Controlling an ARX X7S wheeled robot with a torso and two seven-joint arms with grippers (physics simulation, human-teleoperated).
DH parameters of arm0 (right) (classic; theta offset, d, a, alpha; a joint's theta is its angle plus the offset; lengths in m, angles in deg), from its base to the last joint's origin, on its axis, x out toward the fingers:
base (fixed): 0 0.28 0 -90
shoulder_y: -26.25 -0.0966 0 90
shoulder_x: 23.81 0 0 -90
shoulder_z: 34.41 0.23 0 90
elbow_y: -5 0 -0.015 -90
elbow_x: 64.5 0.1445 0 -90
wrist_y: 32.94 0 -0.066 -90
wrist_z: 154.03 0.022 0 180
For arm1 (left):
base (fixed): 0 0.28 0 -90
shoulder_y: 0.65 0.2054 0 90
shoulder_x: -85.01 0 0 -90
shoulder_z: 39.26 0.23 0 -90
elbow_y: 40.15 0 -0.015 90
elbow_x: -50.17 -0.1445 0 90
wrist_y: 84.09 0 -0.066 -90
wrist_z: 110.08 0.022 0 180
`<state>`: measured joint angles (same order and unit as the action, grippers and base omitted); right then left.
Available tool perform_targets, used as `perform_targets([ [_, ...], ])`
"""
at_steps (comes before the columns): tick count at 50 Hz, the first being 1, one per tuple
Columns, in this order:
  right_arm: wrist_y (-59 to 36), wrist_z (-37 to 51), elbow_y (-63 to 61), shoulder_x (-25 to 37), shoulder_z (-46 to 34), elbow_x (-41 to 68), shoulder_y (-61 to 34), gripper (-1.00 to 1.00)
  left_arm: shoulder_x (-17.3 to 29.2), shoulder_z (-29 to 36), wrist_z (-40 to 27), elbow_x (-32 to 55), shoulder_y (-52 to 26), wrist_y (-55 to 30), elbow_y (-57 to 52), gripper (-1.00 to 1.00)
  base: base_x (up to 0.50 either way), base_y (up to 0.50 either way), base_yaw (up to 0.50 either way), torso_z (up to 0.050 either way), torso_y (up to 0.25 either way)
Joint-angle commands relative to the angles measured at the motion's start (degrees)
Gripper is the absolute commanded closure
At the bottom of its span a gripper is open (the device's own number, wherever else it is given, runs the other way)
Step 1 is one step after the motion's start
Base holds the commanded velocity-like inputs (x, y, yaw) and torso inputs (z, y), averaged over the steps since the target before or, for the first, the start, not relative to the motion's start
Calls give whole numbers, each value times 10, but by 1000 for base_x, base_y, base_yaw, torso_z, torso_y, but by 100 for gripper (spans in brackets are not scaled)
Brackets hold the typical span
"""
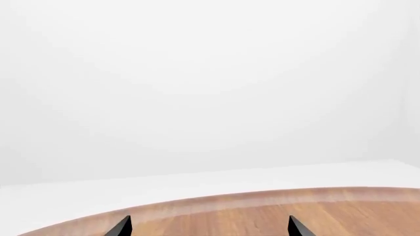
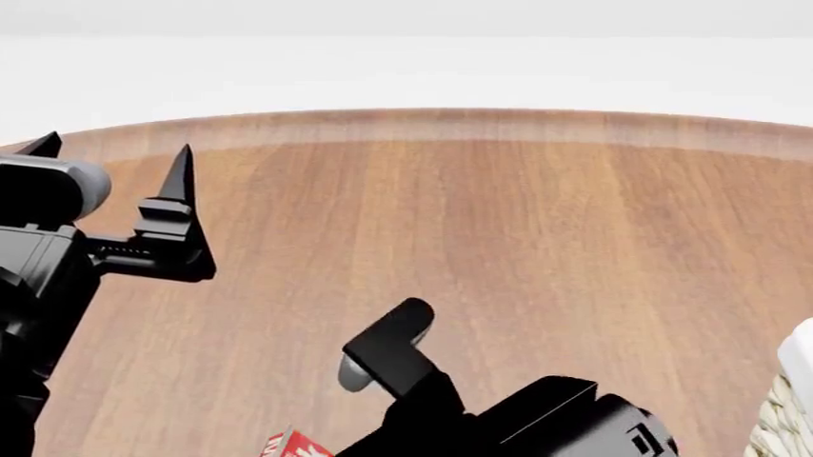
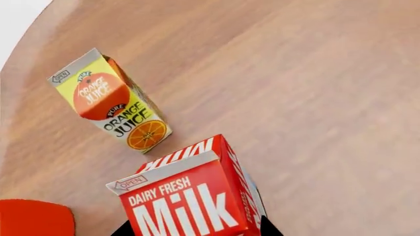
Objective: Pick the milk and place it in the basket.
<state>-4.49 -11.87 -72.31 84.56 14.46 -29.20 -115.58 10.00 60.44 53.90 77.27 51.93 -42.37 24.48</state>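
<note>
Between the right claw's [image 3: 194,231] dark fingertips stands the milk [image 3: 187,196], upright on the bench [image 3: 315,98], apparently pinched; left claw [image 1: 208,227] spread, well apart.

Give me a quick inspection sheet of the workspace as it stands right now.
Surface: round wooden table, bare across the middle.
Job's things: milk upright, between the right end effector's fingers; basket only a sliver at the head view's right edge.
Clutter: orange juice carton standing apart from the milk; a red object, cut off, unidentifiable.
Grippers: right end effector straddling the milk, closure cannot be told; left end effector open, empty.
Cables: nothing seen.
Surroundings: plain white background.
</note>
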Motion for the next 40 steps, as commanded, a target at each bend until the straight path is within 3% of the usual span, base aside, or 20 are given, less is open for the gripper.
perform_targets([
  [1, -136, 157, -88, 11, 164, 72, -25, 100, 2, 0, -3, 3, -3, 1, 2, -100, 0, 0, 0, 0, 0],
  [12, -198, 228, -119, 9, 240, 100, -37, 100, 5, -1, -5, 6, -5, 1, 3, -100, 0, 0, 0, 0, 0],
  [17, -266, 293, -130, -3, 311, 120, -59, 100, 6, -1, -3, 6, -3, 7, 9, -100, 0, 0, 0, 0, 2],
  [30, -279, 676, -90, 106, 418, 425, -154, 100, 8, 2, -6, 8, -2, 8, 8, -100, 0, 0, 0, 0, 1],
  [40, -271, 805, -70, 184, 452, 519, -186, 100, 9, 5, -8, 9, -4, 10, 9, -100, 0, 0, 0, 0, 1],
])
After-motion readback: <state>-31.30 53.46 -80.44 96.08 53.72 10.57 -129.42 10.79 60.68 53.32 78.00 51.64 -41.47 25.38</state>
